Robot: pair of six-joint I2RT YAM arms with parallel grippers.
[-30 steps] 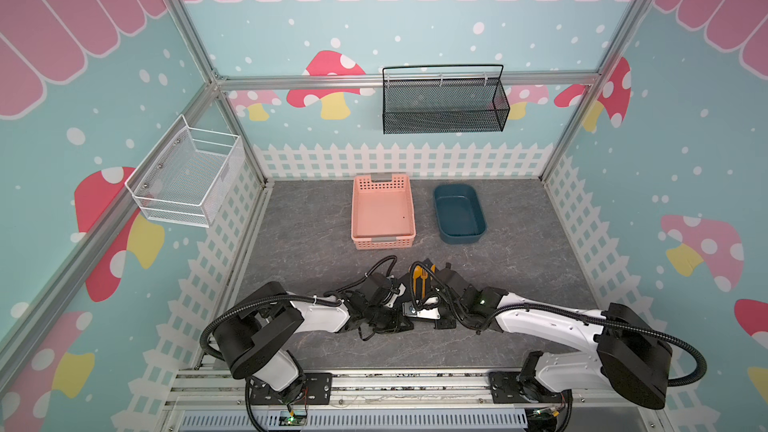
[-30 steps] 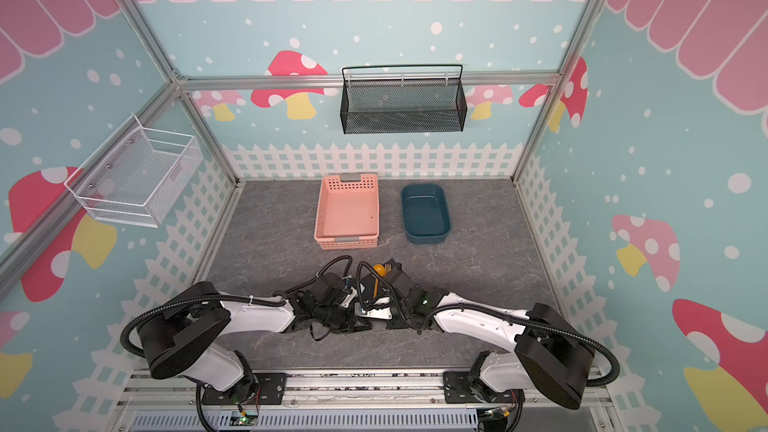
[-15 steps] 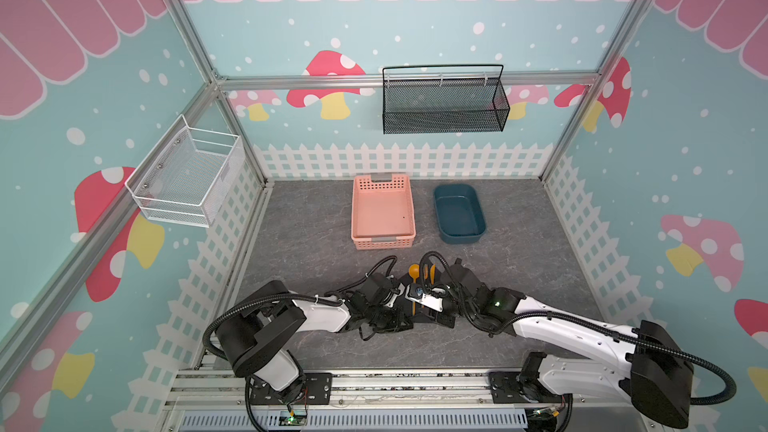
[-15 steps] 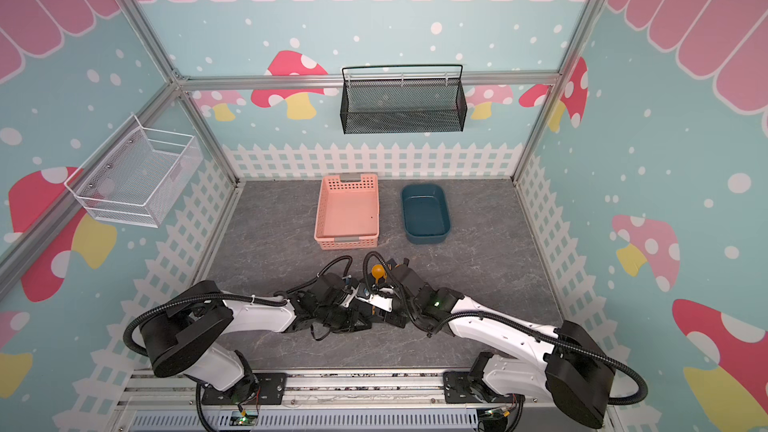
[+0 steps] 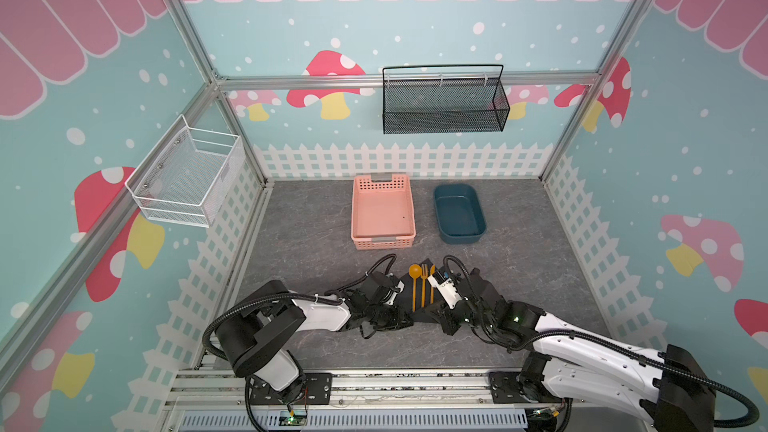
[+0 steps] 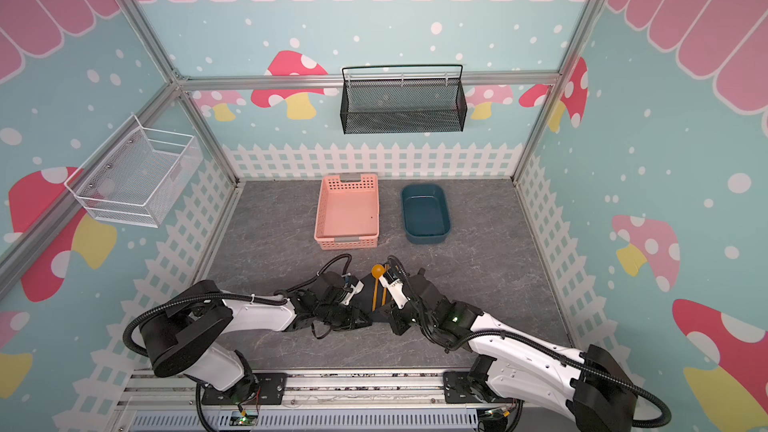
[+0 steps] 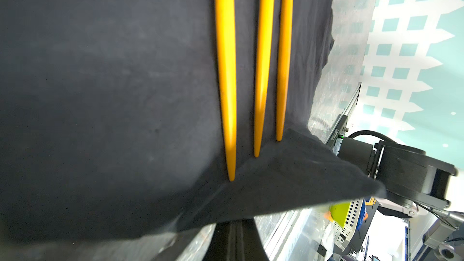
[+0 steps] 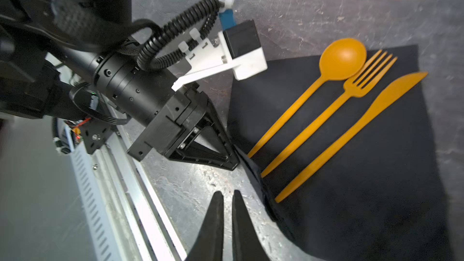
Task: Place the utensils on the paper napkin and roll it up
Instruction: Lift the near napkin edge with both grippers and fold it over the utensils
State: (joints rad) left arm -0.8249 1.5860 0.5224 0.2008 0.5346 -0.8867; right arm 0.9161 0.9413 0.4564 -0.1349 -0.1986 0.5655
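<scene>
Near the middle of the desk's (image 5: 316, 243) front edge: paper napkin (image 8: 351, 171), black, mostly flat. On it, side by side: spoon (image 8: 341, 59), fork (image 8: 326, 119), knife (image 8: 364, 119), handles toward the front edge. Left fingers (image 8: 213, 163) clenched on the napkin's front edge, that part raised off the desk by the handle ends. Right fingers (image 8: 214, 224) pressed almost together, gripping nothing, over bare desk just beside the napkin.

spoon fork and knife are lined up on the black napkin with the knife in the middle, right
Not quite: the fork is in the middle, between the spoon and the knife. All three are lined up on the black napkin, as the right wrist view shows.
</scene>
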